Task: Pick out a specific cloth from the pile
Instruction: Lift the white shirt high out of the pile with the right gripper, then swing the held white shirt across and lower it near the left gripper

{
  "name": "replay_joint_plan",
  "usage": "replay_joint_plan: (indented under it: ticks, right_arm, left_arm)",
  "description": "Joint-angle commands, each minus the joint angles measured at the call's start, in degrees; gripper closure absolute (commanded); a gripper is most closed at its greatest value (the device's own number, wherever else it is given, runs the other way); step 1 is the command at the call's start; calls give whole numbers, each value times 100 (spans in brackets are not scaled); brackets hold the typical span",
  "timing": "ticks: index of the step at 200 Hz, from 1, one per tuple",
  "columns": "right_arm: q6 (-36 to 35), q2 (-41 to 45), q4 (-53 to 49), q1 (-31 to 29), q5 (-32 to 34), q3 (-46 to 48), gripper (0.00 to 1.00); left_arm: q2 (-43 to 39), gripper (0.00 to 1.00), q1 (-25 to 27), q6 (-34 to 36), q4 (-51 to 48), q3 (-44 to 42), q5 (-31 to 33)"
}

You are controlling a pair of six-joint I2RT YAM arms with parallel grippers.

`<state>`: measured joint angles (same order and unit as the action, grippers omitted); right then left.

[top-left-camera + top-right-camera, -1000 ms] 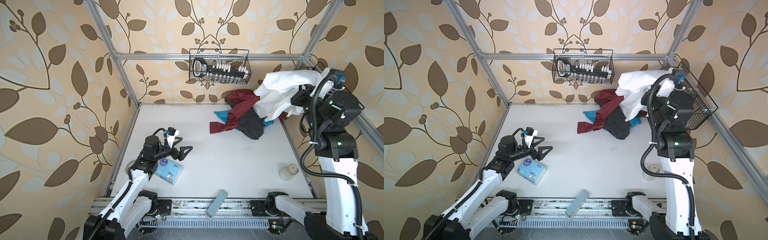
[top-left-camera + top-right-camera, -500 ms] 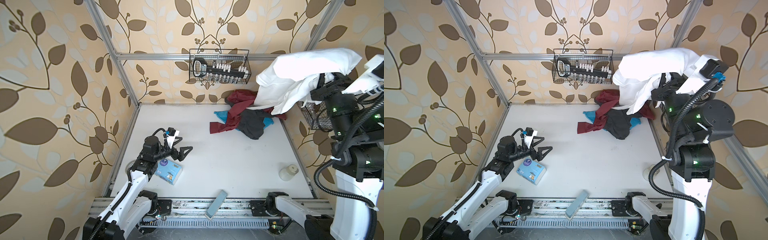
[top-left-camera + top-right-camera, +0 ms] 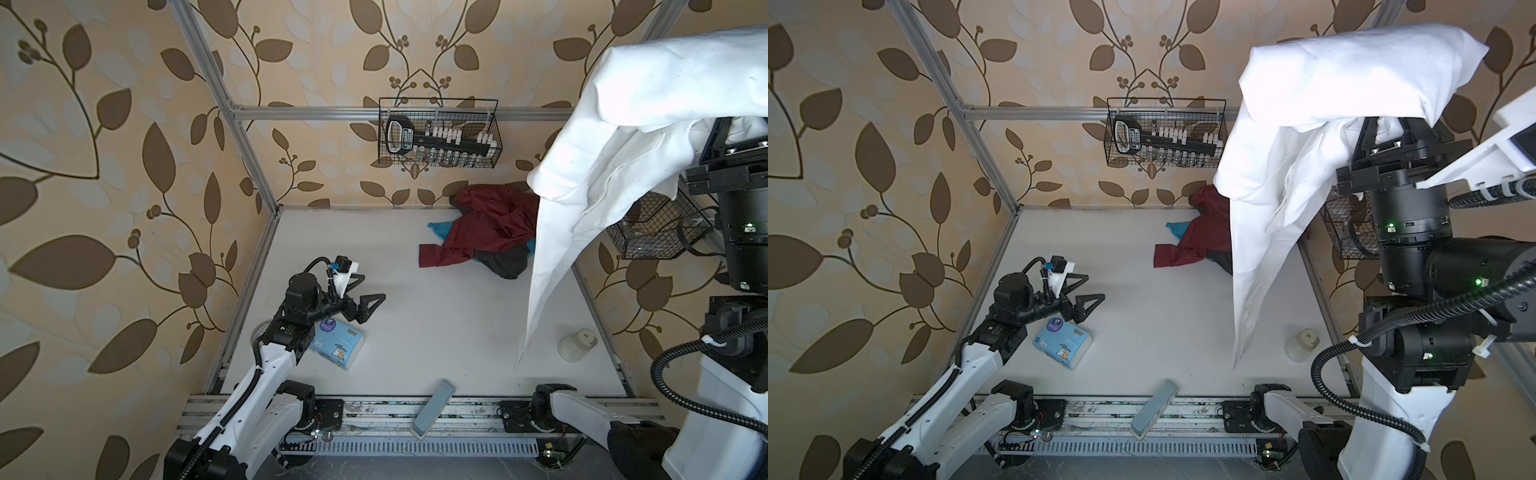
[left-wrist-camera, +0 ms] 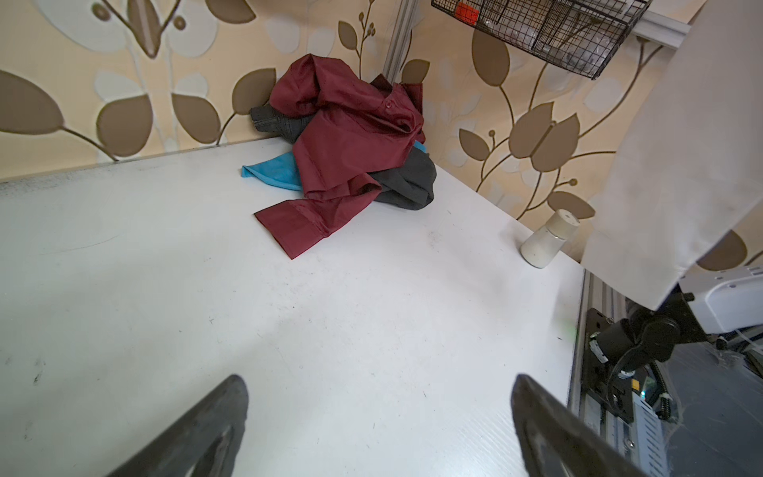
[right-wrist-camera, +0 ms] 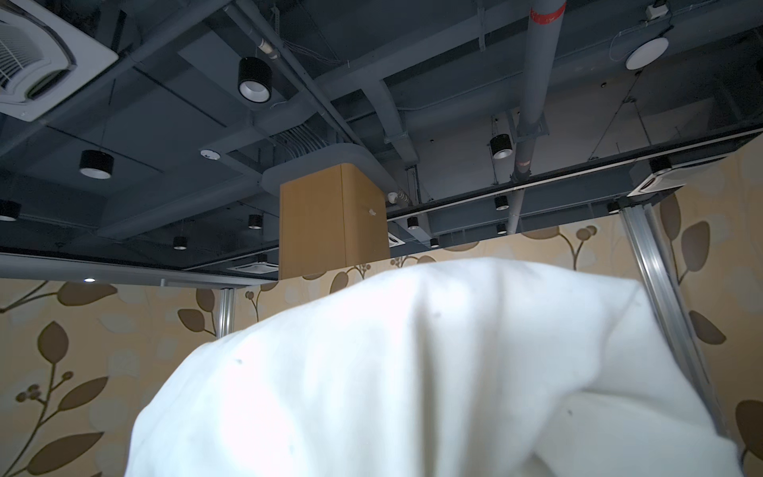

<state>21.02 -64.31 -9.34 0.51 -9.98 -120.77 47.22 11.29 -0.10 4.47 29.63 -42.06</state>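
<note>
Over at the two o'clock side of the table (image 3: pixel 436 324), the right arm is standing tall from its base at five o'clock, its wrist cocked so far back that its camera is looking at the ceiling. The right gripper (image 3: pixel 1385 132) is mostly draped over, but what is showing of it is clenched on a bunch of the white shirt (image 3: pixel 648 124). The shirt is billowing over the wrist and hanging in one long tail toward four o'clock, its tip seemingly dangling just off the surface near the small white bottle (image 3: pixel 577 345). The picking-out step looks to me all but finished: the shirt is hanging apart from the pile (image 3: pixel 494 232), which is lying at one o'clock against the back wall, the maroon shirt (image 3: pixel 486 226) on top, the turquoise cloth (image 3: pixel 439 228) peeking out and the dark grey garment (image 3: pixel 507 266) underneath. The next move, I'd say, is calling for carrying the shirt toward the open middle and lowering it there before letting go, without the tail sweeping the pile or tipping the bottle. Down at eight o'clock the left gripper (image 3: pixel 362 291) is hovering low, jaws spread wide, holding nothing.
</note>
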Motion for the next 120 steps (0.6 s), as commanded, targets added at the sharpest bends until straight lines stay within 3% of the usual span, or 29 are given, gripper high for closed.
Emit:
replay_joint_plan:
  ticks: [1, 60, 120]
  right_arm:
    - [560, -143, 505, -3, -539, 299, 100]
    - [2283, -282, 1874, -111, -2062, 1622, 100]
    - [674, -1019, 780, -2138, -1460, 1398, 100]
  left_arm:
    - [-108, 1, 31, 139, 109, -45, 48]
    - [-178, 1, 32, 161, 89, -69, 220]
    - [-182, 1, 40, 178, 63, -62, 259]
